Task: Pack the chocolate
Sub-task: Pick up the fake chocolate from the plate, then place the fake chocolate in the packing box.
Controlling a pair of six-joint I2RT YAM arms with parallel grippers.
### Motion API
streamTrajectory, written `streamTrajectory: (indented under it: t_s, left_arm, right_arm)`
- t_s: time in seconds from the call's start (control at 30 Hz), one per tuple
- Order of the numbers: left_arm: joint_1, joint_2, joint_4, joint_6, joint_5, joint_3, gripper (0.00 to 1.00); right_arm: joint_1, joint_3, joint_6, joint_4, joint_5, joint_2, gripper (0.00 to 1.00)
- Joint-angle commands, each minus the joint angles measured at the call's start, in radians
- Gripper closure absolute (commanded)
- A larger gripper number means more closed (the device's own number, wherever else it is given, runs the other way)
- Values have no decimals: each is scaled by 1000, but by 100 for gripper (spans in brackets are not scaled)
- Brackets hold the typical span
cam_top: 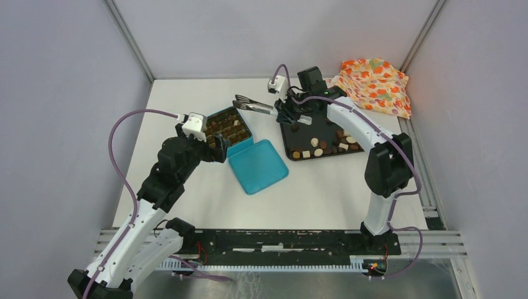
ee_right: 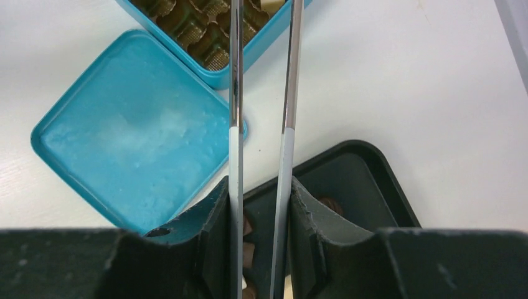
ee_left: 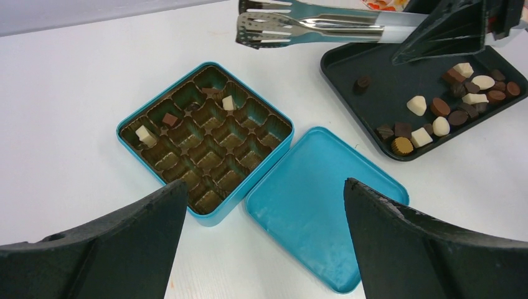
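- The left hand [ee_left: 263,187] hangs about midway between the worktop's near and far edges, left of its middle, with its fingers spread as wide as they go and nothing between them. It looks down on the near corner of the tin and on the lid next to it.
- The blue lid [ee_left: 324,199] lies inside-up about mid-worktop, touching or just beside the tin's right-hand side, so closing up has not begun.
- The blue tin [ee_left: 160,94] sits just past the lid, toward the left edge. Only a handful of its brown cups are filled, with two cream pieces and two or three darker ones, and most cups are bare. I judge the packing to be in its early part.
- Most of the chocolate [ee_left: 440,107] is on the black tray [ee_left: 373,93] in the far right half of the worktop, well apart from the left hand. That is a dozen or more pieces, mostly bunched at the tray's right end.
- The right hand [ee_right: 258,205] hovers over the tray's far-left corner, part closed on the handle end of the metal tongs [ee_left: 299,25]. The tong arms reach left, away from the tray, and their tips stand slightly apart near the tin's far corner. No piece shows between the tips — the tray's pile lies behind this hand, not ahead of the tongs.
- Left to do: nearly all the tray's pieces, then the lid.
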Motion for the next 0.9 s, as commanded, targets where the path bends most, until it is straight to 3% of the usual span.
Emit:
streamTrajectory:
  t_s: [0.0,0.57,0.87]
  left_arm:
    - [5,-13,14,3,-4,23,0]
    - [5,-20,13,3,-14,22,0]
    - [4,-21,13,3,-13,22,0]
  right_arm:
    - [38,115,32,-4,23,53,87]
    - [163,223,44,-10,147,230,83]
    - [177,243,37,-17,188,270,73]
